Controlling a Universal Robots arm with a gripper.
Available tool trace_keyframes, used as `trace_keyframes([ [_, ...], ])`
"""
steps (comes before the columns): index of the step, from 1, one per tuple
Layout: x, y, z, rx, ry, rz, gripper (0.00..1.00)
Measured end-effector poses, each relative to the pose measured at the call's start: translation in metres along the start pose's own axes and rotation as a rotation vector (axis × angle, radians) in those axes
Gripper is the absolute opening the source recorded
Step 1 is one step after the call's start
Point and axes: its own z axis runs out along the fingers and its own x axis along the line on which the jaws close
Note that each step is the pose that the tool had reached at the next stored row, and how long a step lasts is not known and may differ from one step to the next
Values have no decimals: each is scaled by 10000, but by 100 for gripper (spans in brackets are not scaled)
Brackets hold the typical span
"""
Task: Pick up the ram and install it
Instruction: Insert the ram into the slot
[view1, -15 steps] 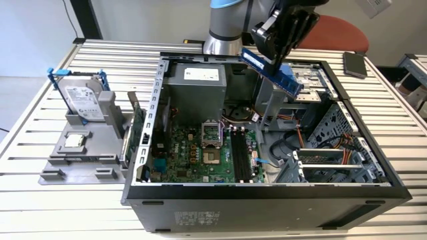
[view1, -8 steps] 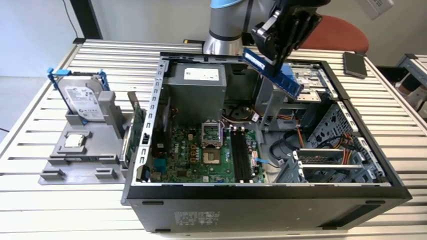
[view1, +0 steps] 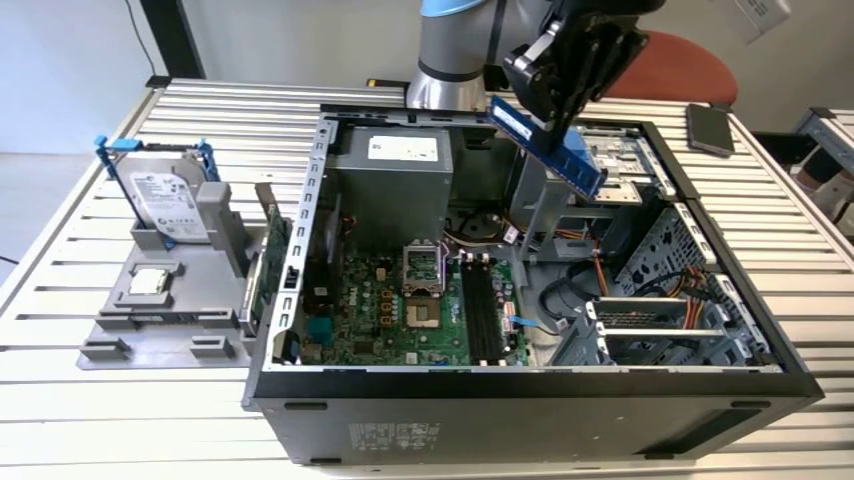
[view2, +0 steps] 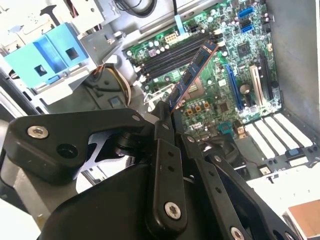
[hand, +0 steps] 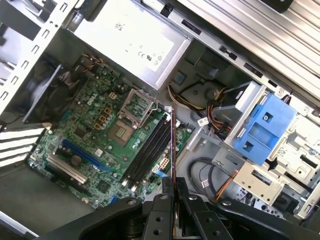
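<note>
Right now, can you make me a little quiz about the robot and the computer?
1. True or false: the ram already sits in a slot.
2. What does the gripper hold? A) the ram B) a screwdriver C) nothing
3. In the exterior view, does the hard drive stand to the left or the right of the case?

Key: 1 false, it is held in the air above the case; 2 A; 3 left.

Dark-blue ram (view1: 577, 160), black tool (view2: 167, 117), green motherboard (view1: 387, 300).
</note>
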Motion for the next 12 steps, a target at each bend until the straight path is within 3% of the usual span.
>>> trace_keyframes([
  [12,10,-19,-1,3,-19,722,0],
])
